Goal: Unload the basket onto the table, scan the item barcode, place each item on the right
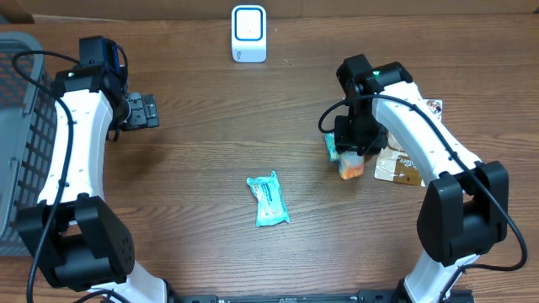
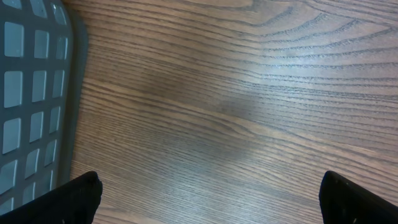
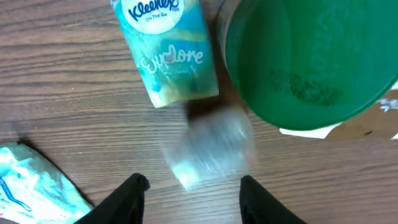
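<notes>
I see the left gripper point(image 1: 145, 109) spread wide over bare table point(image 2: 217, 93) at 9 o'clock. The right gripper point(image 3: 196, 196) has its fingers partly apart. A blurred item point(image 3: 208, 146) sits just ahead of them at 3 o'clock, and the scanner point(image 1: 248, 34) is at 12.
</notes>
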